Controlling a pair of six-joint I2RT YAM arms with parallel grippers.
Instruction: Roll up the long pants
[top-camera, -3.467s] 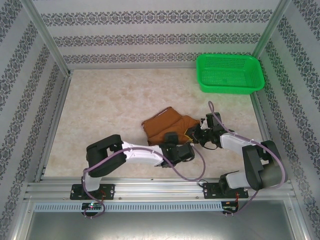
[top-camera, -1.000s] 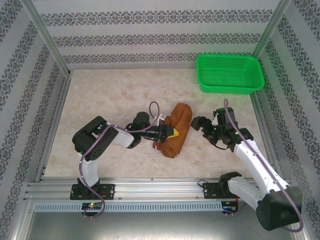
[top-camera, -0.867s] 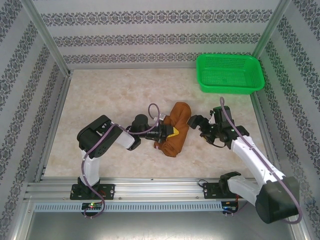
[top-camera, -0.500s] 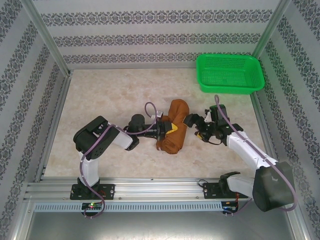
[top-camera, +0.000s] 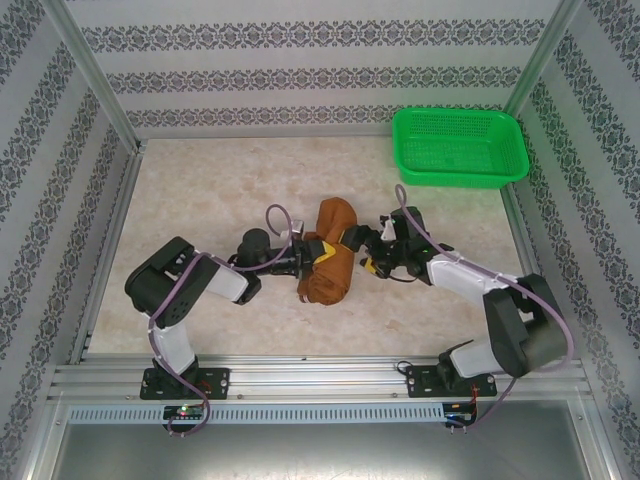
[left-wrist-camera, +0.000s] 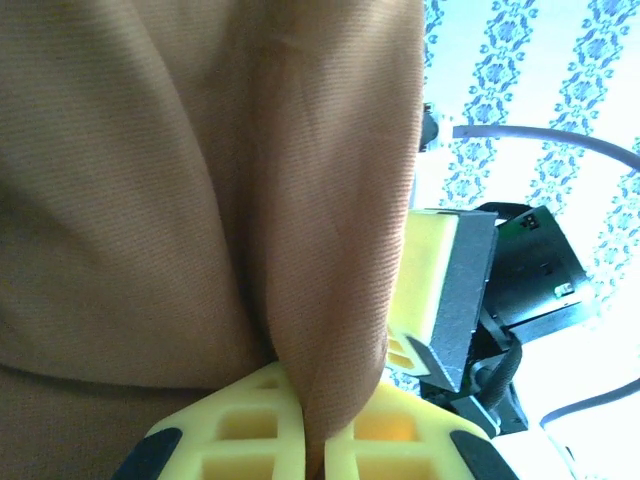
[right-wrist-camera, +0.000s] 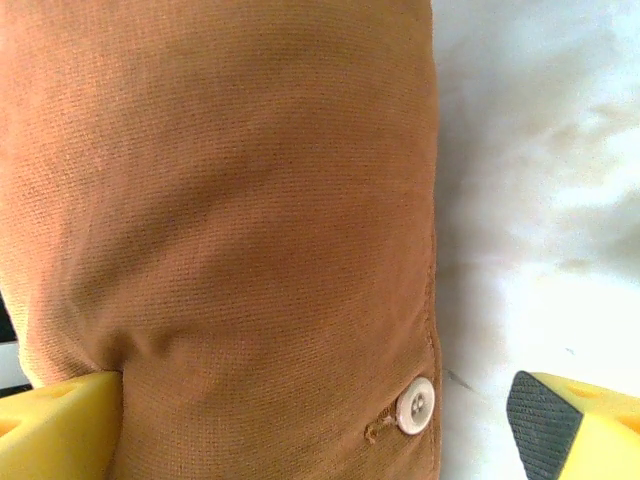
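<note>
Centre of the tabletop, well short of the green basket in the far right corner: the long pants lie gathered into a thick rust-brown roll, its long axis running from near to far, and I have an arm on either side of it.

My left fingers are clenched on a pinched fold of the cloth, which rises straight out from between the yellow pads. My right fingers are spread wide and grasping nothing. One pad sits at the roll's edge, the other stands off over bare tabletop, with a pale button on the hem between them.

The fabric is a finely ribbed weave, soft and limp, light for its bulk and not slippery. I judge that it will sag and loosen wherever nothing holds it. A pinch on the outer layer alone would peel that layer away, so the better hold spans the roll's full thickness near its middle.

Both wrist views are pressed close against the cloth. The roll's underside and loose end are hidden, and from above the wraps seem snug, though I cannot tell how tight they are.
</note>
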